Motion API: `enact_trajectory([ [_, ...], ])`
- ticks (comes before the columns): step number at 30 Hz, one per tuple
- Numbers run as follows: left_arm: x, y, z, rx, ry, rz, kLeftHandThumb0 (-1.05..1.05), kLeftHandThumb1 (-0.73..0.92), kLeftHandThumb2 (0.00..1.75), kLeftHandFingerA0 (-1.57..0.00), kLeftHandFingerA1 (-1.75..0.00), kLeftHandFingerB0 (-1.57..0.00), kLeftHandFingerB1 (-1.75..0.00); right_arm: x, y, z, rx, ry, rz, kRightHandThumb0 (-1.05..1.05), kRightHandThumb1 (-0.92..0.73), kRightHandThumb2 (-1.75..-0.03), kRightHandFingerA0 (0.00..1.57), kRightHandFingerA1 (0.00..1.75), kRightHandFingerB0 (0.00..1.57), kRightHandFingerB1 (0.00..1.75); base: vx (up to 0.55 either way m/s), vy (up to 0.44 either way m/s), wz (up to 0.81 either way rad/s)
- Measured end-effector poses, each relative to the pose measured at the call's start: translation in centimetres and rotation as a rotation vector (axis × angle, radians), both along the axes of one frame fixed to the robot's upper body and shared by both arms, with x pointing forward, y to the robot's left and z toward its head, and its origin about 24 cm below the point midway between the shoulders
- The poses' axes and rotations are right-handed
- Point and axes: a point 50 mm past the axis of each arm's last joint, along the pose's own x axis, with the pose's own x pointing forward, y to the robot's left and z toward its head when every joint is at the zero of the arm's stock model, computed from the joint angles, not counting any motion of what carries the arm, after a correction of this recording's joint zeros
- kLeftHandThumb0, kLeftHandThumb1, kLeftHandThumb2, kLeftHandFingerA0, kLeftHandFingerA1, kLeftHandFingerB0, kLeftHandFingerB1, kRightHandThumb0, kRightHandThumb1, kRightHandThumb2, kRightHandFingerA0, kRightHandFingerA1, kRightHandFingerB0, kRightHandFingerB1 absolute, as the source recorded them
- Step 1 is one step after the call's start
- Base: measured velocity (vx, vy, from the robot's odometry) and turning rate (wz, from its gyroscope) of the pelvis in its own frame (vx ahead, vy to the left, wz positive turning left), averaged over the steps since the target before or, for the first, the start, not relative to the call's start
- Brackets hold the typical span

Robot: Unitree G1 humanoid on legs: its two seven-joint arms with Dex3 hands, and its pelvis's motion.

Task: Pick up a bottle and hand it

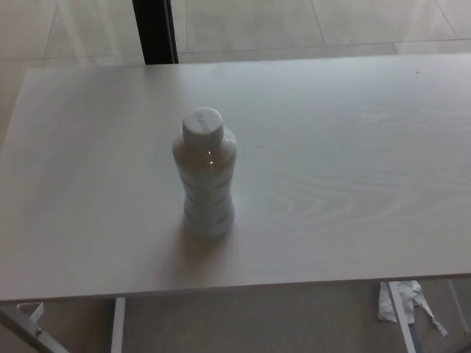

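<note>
Translucent ribbed bottle [207,176] with white cap [202,123] stands upright on pale wood-grain table [353,169].

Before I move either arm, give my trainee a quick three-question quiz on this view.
1. True or false: the bottle is lying on its side.
2. Which sits on top of the bottle? A) a white cap B) a red cap C) nothing
3. Fill in: the number of robot hands in view is ____.

Key:
1. False. It stands upright on the table.
2. A.
3. Zero. Neither hand shows.
</note>
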Motion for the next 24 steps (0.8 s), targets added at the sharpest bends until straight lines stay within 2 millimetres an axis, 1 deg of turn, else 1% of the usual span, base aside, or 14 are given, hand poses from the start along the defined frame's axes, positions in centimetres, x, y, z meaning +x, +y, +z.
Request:
enact_trajectory([
  [2,0.2,0.2,0.1,-0.009,-0.029,0.021,-0.67,0.42,0.53,-0.98,-0.86,-0.42,-0.45,0.0,0.0,0.0,0.005,-0.002,-0.002,-0.68,-0.55,-0.57,1.05,0.88,0.36,0.61,0.00,0.000,0.00],
  [3,0.5,0.2,0.3,-0.012,-0.054,0.033,-0.70,0.42,0.53,-1.27,-1.15,-0.40,-0.45,0.0,0.0,0.0,0.005,-0.002,-0.001,-0.66,-0.41,-0.86,1.06,1.04,0.35,0.64,0.00,0.000,0.00],
  [6,2.1,0.5,1.4,-0.008,-0.141,0.058,-0.74,0.44,0.55,-1.34,-1.15,-0.36,-0.45,0.4,0.1,0.1,0.005,-0.010,0.008,-0.68,-0.56,-0.58,1.07,1.05,0.34,0.61,0.00,0.000,0.00],
  [7,2.5,0.5,1.6,-0.008,-0.153,0.059,-0.88,0.36,0.70,-1.06,-1.03,-0.31,-0.49,0.4,0.2,0.1,0.004,-0.010,0.010,-0.68,-0.56,-0.57,0.98,0.94,0.35,0.62,0.00,0.000,0.00],
  [9,4.1,0.5,2.5,0.000,-0.197,0.045,-0.87,0.48,0.55,-1.17,-0.93,-0.29,-0.44,0.4,0.2,0.0,0.002,-0.008,0.016,-0.69,-0.57,-0.57,0.99,1.02,0.34,0.62,0.00,0.000,0.00],
  [10,4.8,0.5,3.1,0.006,-0.214,0.033,-0.85,0.49,0.56,-0.79,-0.93,-0.23,-0.46,0.4,0.2,0.0,0.002,-0.007,0.018,-0.68,-0.56,-0.58,1.05,1.12,0.33,0.60,0.00,0.000,0.00],
  [12,6.9,0.6,4.9,0.033,-0.257,-0.008,-0.85,0.49,0.56,-0.79,-0.93,-0.23,-0.46,0.3,0.3,0.0,0.002,-0.005,0.022,-0.68,-0.56,-0.58,1.05,1.12,0.33,0.60,0.00,0.000,0.00],
  [13,7.9,0.6,5.8,0.049,-0.276,-0.031,-0.80,0.38,0.81,-0.48,-0.72,-0.20,-0.52,0.4,0.3,0.0,0.001,-0.005,0.024,-0.69,-0.55,-0.58,1.05,1.21,0.35,0.62,0.00,0.000,0.00],
  [16,10.8,0.0,8.1,0.083,-0.323,-0.103,-0.85,0.40,0.70,-0.38,-0.62,-0.22,-0.47,0.3,0.3,-0.1,0.002,-0.004,0.027,-0.69,-0.55,-0.58,1.05,1.20,0.37,0.63,0.00,0.000,0.00],
  [17,12.0,-0.3,8.9,0.098,-0.338,-0.136,-0.76,0.51,0.55,-0.29,-0.60,-0.28,-0.41,0.4,0.3,0.0,0.003,-0.005,0.028,-0.71,-0.43,-0.88,0.98,1.00,0.35,0.65,0.00,0.000,0.00],
  [18,12.8,-0.6,9.5,0.109,-0.345,-0.159,-0.75,0.41,0.79,-0.24,-0.57,-0.23,-0.44,0.5,0.4,0.0,0.003,-0.007,0.029,-0.71,-0.56,-0.57,1.01,0.91,0.35,0.63,0.00,0.000,0.00],
  [20,15.2,-1.8,10.7,0.127,-0.365,-0.234,-0.70,0.52,0.57,-0.21,-0.48,-0.24,-0.29,0.4,0.3,0.0,0.002,-0.005,0.030,-0.68,-0.41,-0.86,1.04,1.08,0.36,0.65,0.00,0.000,0.00],
  [22,17.5,-3.5,11.9,0.141,-0.390,-0.330,-0.67,0.54,0.57,-0.16,-0.41,-0.18,-0.28,0.5,0.4,-0.1,0.007,-0.002,0.029,-0.71,-0.56,-0.57,1.00,1.00,0.36,0.64,0.00,0.000,0.00],
  [24,19.5,-5.5,13.1,0.144,-0.432,-0.428,-0.37,0.31,0.92,-0.03,-0.52,0.00,-0.48,0.5,0.4,-0.2,0.009,0.003,0.032,-0.70,-0.41,-0.87,1.06,1.07,0.35,0.65,0.00,0.000,0.00],
])
